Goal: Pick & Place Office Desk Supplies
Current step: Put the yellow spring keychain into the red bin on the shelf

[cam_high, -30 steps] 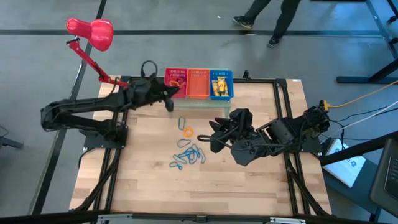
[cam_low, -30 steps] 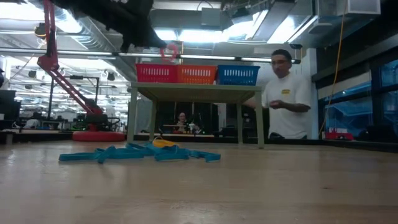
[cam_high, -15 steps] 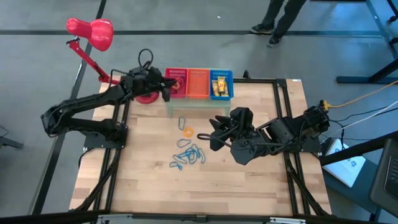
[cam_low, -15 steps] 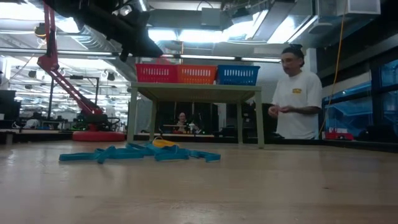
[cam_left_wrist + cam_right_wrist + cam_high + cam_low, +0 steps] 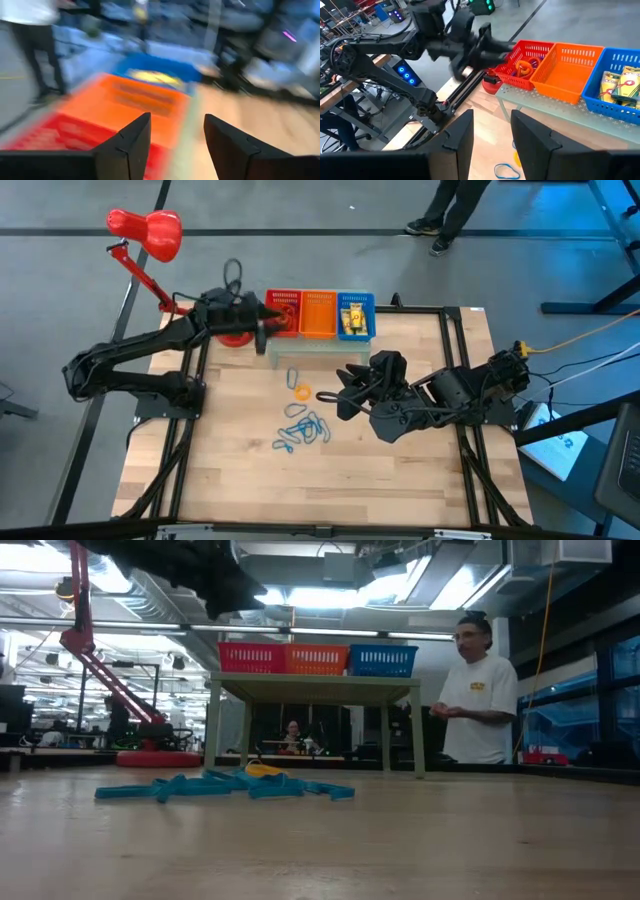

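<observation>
Left hand (image 5: 262, 332) open and empty beside red basket (image 5: 284, 313) on raised shelf. Right hand (image 5: 342, 393) open over counter (image 5: 400, 470), near blue wiry loops (image 5: 305, 430) and orange band loop (image 5: 301, 391). Yellow packets (image 5: 353, 315) in blue basket (image 5: 370, 317).

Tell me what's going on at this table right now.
A two-armed robot is sorting office supplies into three mesh baskets on a small raised shelf. The left gripper hangs open and empty beside the red basket, which holds band loops. The blue basket holds yellow packets; the orange basket looks empty. Blue wiry loops and an orange loop are not yet sorted and lie on the table. The right gripper waits open near them.
</observation>
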